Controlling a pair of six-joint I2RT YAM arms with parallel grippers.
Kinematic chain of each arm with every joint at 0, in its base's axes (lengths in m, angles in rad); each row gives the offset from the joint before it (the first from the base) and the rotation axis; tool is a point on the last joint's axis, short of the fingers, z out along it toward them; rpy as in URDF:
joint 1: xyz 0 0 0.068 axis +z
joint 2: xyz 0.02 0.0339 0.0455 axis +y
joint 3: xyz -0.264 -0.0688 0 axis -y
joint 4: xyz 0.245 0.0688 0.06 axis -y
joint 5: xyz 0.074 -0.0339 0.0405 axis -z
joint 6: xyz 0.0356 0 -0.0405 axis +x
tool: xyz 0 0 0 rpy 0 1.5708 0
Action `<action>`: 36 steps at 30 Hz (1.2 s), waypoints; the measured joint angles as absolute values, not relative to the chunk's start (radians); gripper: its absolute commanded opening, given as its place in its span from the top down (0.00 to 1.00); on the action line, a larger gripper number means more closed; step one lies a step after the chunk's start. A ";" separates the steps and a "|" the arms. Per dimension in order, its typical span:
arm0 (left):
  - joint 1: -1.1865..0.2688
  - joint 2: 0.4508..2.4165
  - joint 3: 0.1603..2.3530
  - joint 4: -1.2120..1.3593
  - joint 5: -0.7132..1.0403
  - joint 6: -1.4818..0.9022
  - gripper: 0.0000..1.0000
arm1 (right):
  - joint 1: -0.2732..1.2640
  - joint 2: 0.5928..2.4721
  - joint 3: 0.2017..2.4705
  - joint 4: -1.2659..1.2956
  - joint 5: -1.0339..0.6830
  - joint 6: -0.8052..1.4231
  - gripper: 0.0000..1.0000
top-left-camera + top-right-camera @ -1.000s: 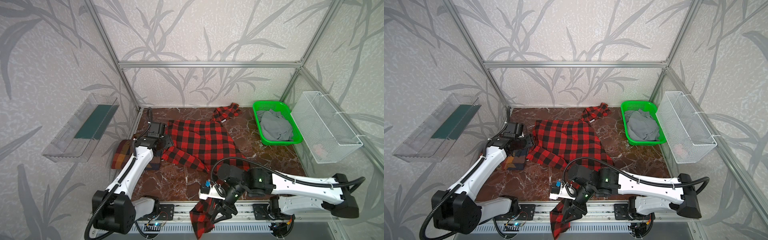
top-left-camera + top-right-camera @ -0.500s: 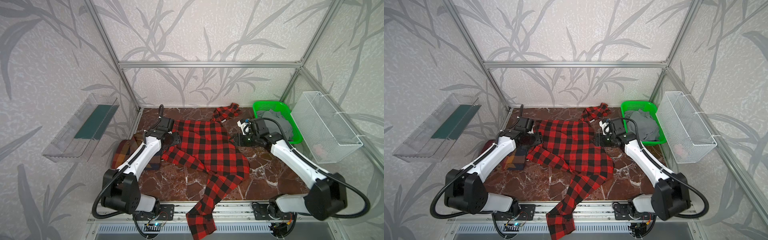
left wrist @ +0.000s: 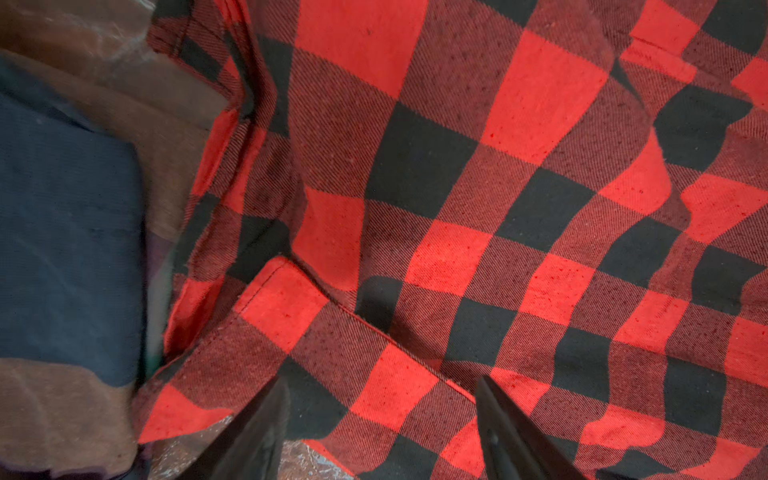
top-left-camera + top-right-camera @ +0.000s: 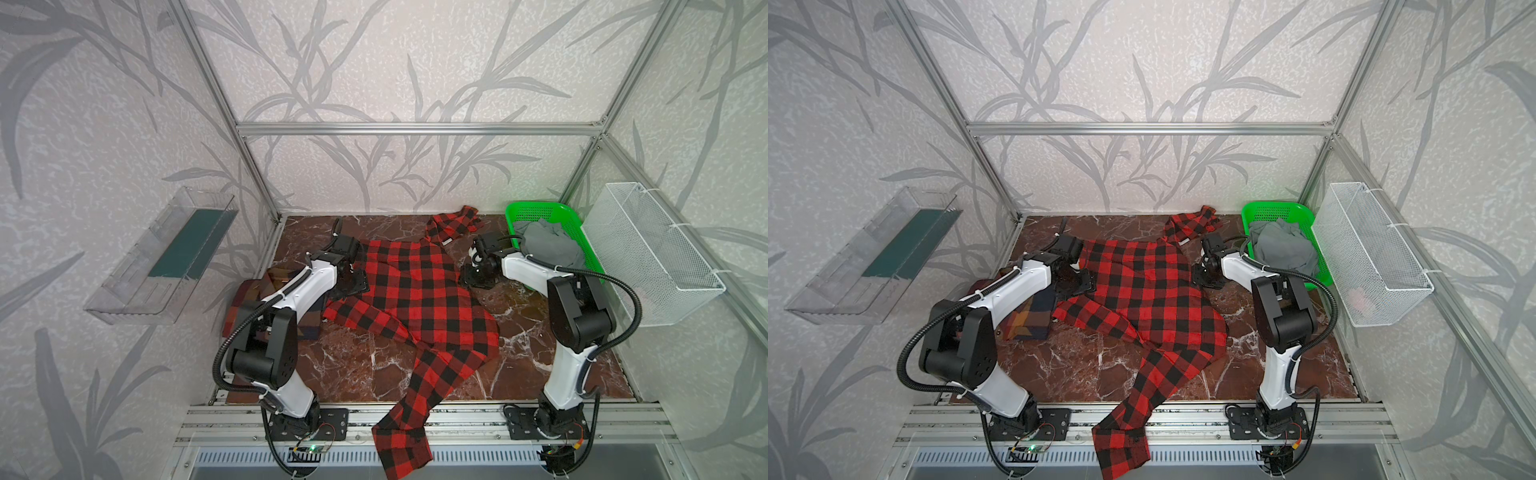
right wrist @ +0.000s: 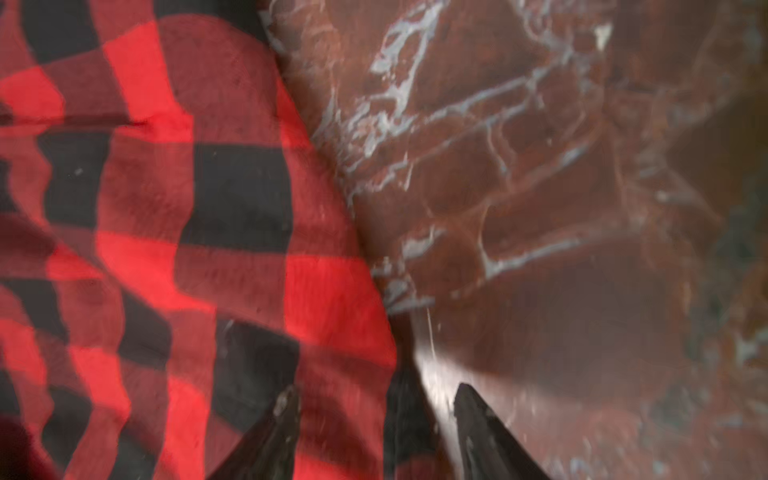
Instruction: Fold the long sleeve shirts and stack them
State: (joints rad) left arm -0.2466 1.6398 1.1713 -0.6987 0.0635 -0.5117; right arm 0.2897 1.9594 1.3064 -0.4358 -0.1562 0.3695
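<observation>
Both left fingers (image 3: 253, 436) and right fingers (image 5: 486, 436) gape empty; right just swung from sleeve (image 4: 411, 399) to three-o'clock edge of red-and-black check flannel shirt (image 4: 415, 299): fold likely next.

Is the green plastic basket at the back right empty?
No, the green plastic basket holds a crumpled grey cloth, plain in both top views.

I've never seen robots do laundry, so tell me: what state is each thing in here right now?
Red-and-black shirt: unfolded, spread on the table, one sleeve hanging over the front edge.
Brown plaid shirt: folded, lying at the left.
Left gripper: open, over that shirt's edge.
Right gripper: open, at its opposite edge.
Green basket: holding grey cloth.
</observation>
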 measured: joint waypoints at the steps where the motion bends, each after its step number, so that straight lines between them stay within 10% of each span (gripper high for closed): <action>1: -0.247 1.640 1.169 -0.698 0.067 -0.512 0.28 | 0.290 1.982 1.317 -0.427 -0.155 0.367 0.45; 13: -0.246 1.640 1.115 -0.680 0.104 -0.525 0.30 | 0.289 1.981 1.285 -0.360 -0.123 0.349 0.99; 25: -0.246 1.579 1.077 -0.656 0.113 -0.550 0.30 | 0.498 1.750 1.333 -0.430 0.126 0.302 1.00; 36: -0.246 1.574 1.077 -0.654 0.107 -0.551 0.30 | 0.923 1.998 1.539 -0.530 0.167 0.397 0.93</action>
State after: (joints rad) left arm -0.2459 1.5742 1.0767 -0.6544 0.1066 -0.5510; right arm 0.9234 1.9980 1.5391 -0.5304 0.1673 0.3973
